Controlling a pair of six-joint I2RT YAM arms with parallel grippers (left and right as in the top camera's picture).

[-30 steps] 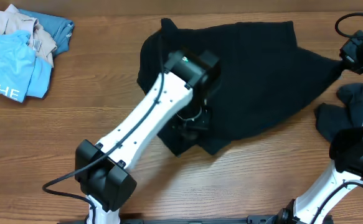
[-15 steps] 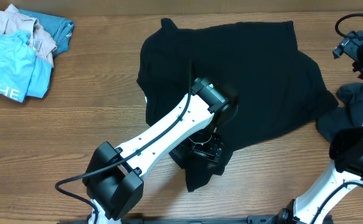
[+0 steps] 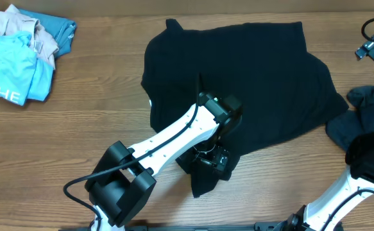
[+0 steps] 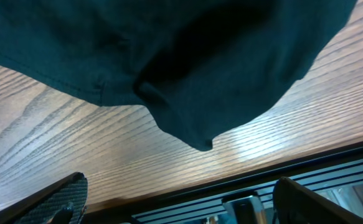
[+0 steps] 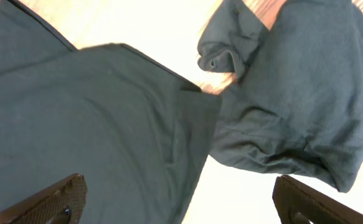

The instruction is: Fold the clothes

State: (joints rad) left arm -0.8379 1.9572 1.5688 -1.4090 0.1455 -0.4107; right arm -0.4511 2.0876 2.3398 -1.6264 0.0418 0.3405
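A large black T-shirt [image 3: 251,77] lies spread but rumpled across the middle of the table [image 3: 77,141], its lower corner bunched. A crumpled slate-blue garment [image 3: 360,115] touches its right edge. Far left, a light-blue lettered shirt [image 3: 10,74], a beige garment [image 3: 13,24] and a teal garment [image 3: 57,32] lie heaped together.

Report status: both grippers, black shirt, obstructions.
Left gripper open, empty. Right gripper open, empty. Black T-shirt spread out, rumpled. Slate-blue garment touching its right edge.
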